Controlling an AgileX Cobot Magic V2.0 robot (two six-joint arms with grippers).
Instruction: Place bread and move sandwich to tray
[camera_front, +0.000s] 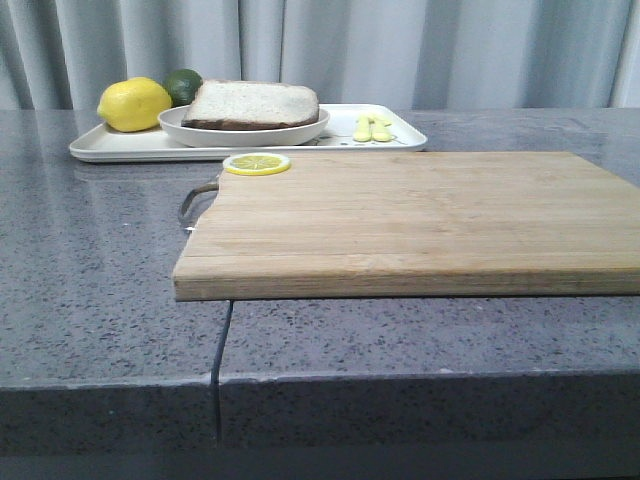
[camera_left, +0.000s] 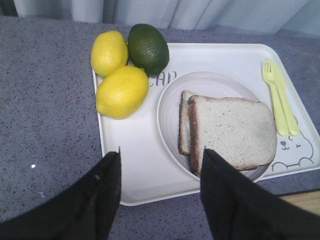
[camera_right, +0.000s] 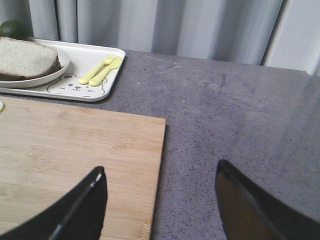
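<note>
Hovering with both claws spread and empty, our left gripper (camera_left: 160, 165) hangs over the tray (camera_left: 130, 165), where the sandwich (camera_left: 232, 132) sits on its plate (camera_left: 167, 117); our right gripper (camera_right: 160, 190) overlooks the board (camera_right: 75, 150).

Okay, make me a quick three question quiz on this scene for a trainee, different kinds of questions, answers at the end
1. True or false: the plate with the sandwich sits on the wooden cutting board.
2. Which fruit lies on the cutting board? A) a whole lemon B) a lemon slice C) the green fruit
3. Fill in: beside the plate, on the tray, lie a yellow fork and ____.

Key
1. False: it sits on the tray.
2. B
3. Spoon, as far as the right wrist view shows.
</note>
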